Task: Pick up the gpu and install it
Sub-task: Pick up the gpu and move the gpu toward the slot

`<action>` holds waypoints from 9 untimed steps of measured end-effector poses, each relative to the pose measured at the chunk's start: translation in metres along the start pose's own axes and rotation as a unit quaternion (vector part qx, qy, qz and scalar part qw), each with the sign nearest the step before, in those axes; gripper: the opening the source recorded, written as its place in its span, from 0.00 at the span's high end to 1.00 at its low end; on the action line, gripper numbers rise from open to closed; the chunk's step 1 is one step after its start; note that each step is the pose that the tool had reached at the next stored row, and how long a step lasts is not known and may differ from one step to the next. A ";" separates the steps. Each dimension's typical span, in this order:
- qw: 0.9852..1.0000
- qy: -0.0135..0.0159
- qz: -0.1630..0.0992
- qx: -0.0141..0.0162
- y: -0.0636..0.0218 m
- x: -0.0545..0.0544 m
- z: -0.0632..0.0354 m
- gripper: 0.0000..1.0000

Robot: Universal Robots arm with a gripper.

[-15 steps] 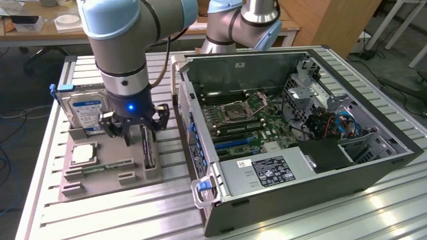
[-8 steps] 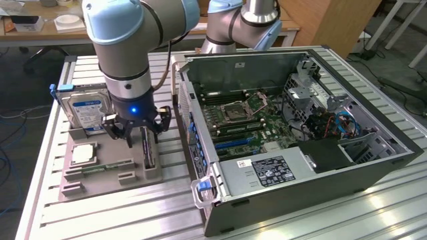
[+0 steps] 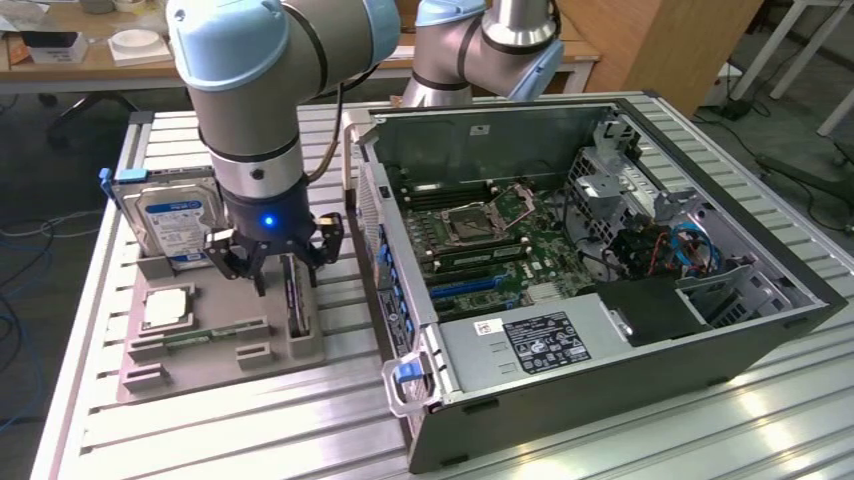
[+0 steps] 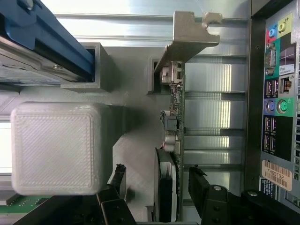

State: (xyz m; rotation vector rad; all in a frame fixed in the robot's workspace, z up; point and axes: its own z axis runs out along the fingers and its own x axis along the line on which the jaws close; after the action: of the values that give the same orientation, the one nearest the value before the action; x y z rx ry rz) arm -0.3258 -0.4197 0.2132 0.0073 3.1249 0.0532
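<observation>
Our exterior view takes the table [image 3: 267,440] obliquely from above; our wrist view looks closely down on the gpu [image 4: 168,180], which both share.

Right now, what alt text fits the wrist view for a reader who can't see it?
The open hand straddles the gpu, which stands on edge in a grey holder, one finger on each side with a gap between. Nearby are a white printed block, a hard drive with blue rails and the computer case's rear ports.
</observation>
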 end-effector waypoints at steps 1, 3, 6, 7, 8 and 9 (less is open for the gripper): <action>1.000 0.000 0.000 0.000 0.0000 0.000 0.0000 0.35; 1.000 0.000 0.000 0.000 0.0000 0.000 0.0000 0.35; 1.000 0.000 0.000 0.000 0.0000 0.000 0.0000 0.37; 1.000 0.000 0.000 0.000 0.0000 0.000 0.0001 0.44; 1.000 0.000 0.000 0.000 0.0000 0.000 0.0001 0.44; 1.000 0.000 0.000 0.000 0.0000 0.000 0.0001 0.45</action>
State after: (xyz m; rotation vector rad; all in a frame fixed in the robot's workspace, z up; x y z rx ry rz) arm -0.3257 -0.4197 0.2131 0.0074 3.1247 0.0534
